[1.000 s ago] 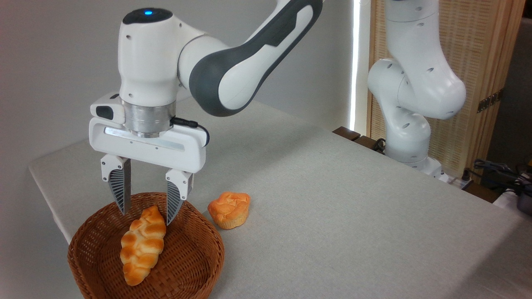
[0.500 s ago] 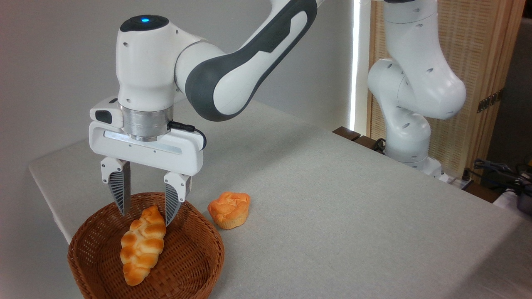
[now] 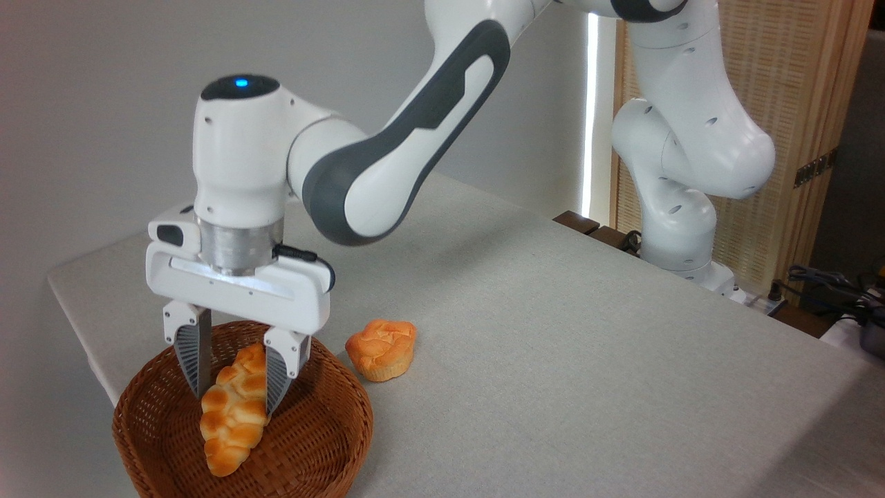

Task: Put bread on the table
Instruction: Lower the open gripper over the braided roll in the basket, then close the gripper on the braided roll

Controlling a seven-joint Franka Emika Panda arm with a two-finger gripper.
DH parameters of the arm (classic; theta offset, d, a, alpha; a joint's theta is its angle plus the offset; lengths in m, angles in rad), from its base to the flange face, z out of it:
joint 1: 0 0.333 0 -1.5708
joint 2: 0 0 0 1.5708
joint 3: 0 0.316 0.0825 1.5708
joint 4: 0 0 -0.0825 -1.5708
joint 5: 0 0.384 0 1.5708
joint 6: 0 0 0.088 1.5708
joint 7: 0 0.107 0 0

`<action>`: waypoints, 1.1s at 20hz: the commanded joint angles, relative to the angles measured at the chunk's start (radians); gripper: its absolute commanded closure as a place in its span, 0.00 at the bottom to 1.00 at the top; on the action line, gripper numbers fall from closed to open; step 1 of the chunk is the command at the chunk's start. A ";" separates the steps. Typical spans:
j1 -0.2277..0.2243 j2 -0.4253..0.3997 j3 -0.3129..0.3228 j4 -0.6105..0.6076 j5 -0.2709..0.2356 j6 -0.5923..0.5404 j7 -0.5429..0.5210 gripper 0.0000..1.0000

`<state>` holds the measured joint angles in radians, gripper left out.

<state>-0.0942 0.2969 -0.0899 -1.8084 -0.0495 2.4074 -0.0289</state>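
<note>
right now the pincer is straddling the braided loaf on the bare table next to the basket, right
Not quite. The camera view shows the pincer straddling the braided loaf, but the loaf lies inside the wicker basket, not on the table. Only the round bun sits on the cloth.

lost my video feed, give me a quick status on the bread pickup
Gripper open, fingers straddling golden braided loaf. Loaf lies in brown wicker basket, not gripped. Round orange bun on grey cloth table, clear of path.

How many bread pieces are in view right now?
2: a braided golden-orange loaf in the brown wicker basket between the open gripper's fingers, and a round orange bun on the grey-beige table.
</note>
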 commanded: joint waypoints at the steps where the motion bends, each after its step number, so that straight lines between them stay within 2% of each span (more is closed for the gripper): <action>1: -0.001 0.007 -0.002 0.009 0.031 0.019 -0.020 0.00; 5: -0.001 0.013 -0.024 0.009 0.063 0.019 -0.020 0.00; 8: -0.001 0.011 -0.024 0.009 0.066 0.019 -0.014 0.01; 10: 0.001 0.010 -0.024 0.009 0.066 0.019 -0.006 0.27; 11: 0.002 0.008 -0.022 0.009 0.066 0.019 -0.006 0.43; 12: 0.002 0.007 -0.022 0.009 0.066 0.018 -0.005 0.49; 20: 0.005 0.001 -0.019 0.009 0.065 0.018 -0.005 0.48; 22: 0.005 -0.007 -0.016 0.011 0.065 0.018 -0.006 0.43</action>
<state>-0.0917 0.3033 -0.1103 -1.8040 0.0002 2.4141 -0.0289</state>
